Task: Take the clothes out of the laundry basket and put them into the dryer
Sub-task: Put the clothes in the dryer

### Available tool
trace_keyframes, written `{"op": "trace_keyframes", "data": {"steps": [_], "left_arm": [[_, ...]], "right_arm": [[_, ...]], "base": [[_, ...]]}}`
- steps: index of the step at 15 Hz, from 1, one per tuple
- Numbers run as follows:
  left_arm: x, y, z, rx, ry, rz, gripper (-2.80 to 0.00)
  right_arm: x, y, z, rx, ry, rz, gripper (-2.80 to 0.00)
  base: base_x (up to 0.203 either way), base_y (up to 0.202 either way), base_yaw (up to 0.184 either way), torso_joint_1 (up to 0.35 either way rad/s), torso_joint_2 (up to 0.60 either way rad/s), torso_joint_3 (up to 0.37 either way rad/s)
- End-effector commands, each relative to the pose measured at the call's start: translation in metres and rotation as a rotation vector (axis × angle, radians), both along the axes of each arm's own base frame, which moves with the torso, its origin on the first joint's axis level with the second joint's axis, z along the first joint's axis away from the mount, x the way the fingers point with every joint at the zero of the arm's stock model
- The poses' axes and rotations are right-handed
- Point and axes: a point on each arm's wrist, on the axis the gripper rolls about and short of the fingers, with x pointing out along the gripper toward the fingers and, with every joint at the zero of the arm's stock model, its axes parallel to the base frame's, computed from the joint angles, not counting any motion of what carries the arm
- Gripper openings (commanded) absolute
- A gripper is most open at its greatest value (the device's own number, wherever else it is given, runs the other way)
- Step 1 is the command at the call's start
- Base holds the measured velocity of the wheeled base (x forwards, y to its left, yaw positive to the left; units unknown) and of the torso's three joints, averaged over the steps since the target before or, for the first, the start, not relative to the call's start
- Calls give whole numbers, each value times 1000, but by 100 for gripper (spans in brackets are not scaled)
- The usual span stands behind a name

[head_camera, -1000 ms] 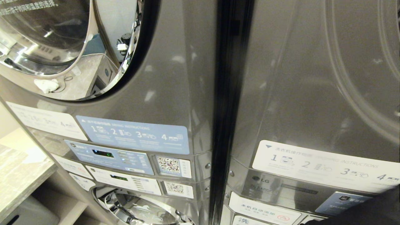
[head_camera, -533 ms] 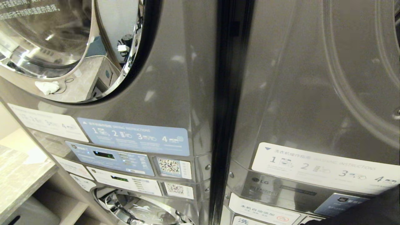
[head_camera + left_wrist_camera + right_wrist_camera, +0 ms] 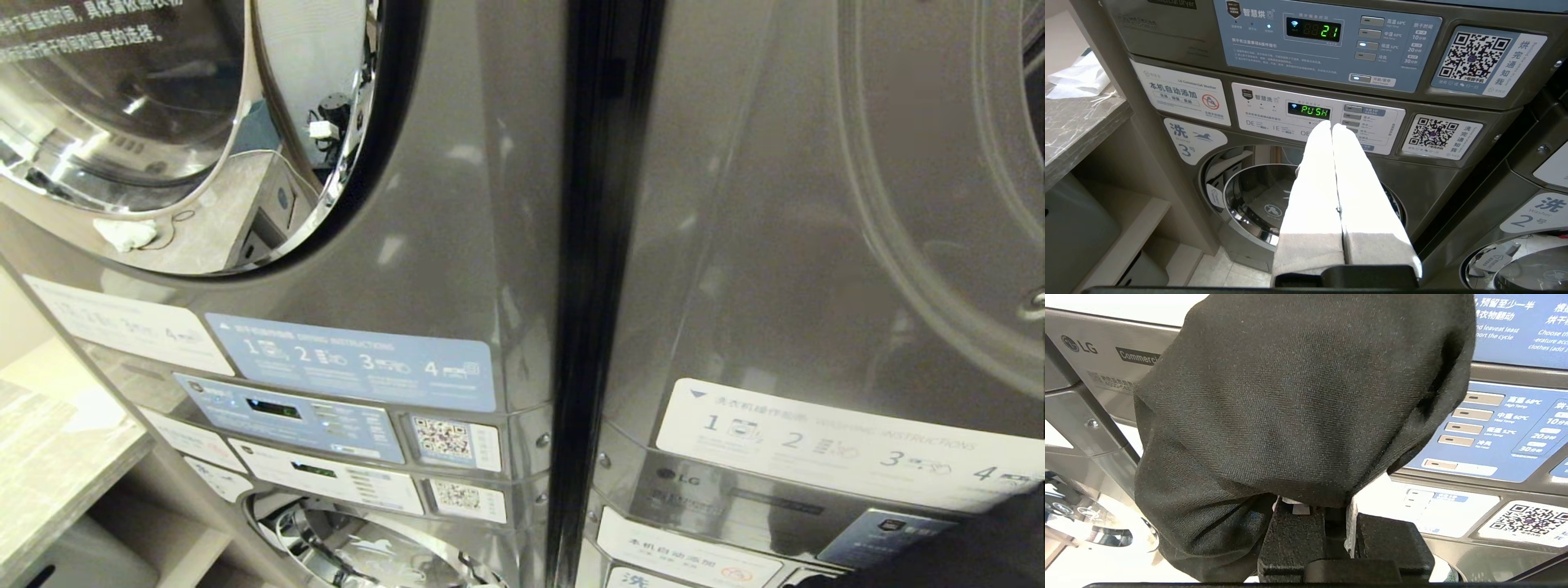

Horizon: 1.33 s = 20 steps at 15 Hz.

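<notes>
The whole view slides up the stacked machines as the robot's torso straightens, so the upper dryer door [image 3: 163, 139] shows more than a moment ago: it is rising toward the dryer. The right pincer [image 3: 1327, 522] stays clamped on the black garment [image 3: 1298, 404], carried before the control panel [image 3: 1502, 428]. The left pincer [image 3: 1332, 126] is pressed together, empty.

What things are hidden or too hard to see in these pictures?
- Right gripper, right wrist view: the black cloth it grips drapes over its fingertips.
- Laundry basket: in no view.
- Dryer door, head view: cut off by the top and left edges.
- Right-hand machine's lower panel, head view: the black cloth covers its corner.
- White instruction sticker, head view: small print too blurred to read.
- Left gripper, left wrist view: hides part of the washer panel.
</notes>
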Motion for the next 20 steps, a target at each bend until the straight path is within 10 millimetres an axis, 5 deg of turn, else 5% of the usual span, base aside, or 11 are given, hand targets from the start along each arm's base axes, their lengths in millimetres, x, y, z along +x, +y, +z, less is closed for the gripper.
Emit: {"op": "trace_keyframes", "data": {"steps": [1, 13, 16, 20], "left_arm": [[0, 0, 0, 0, 1, 1, -280], [0, 0, 0, 0, 1, -1, -280], [0, 0, 0, 0, 1, 0, -280], [0, 0, 0, 0, 1, 1, -280]], "right_arm": [[0, 0, 0, 0, 3, -1, -280], [0, 0, 1, -75, -6, 9, -280], [-16, 1, 54, -185, -216, 11, -280], [-30, 1, 167, -219, -387, 18, -280]], "base": [[0, 0, 0, 62, -115, -57], [0, 0, 0, 36, -74, -35], [0, 0, 0, 0, 0, 0], [0, 0, 0, 0, 0, 0]]}}
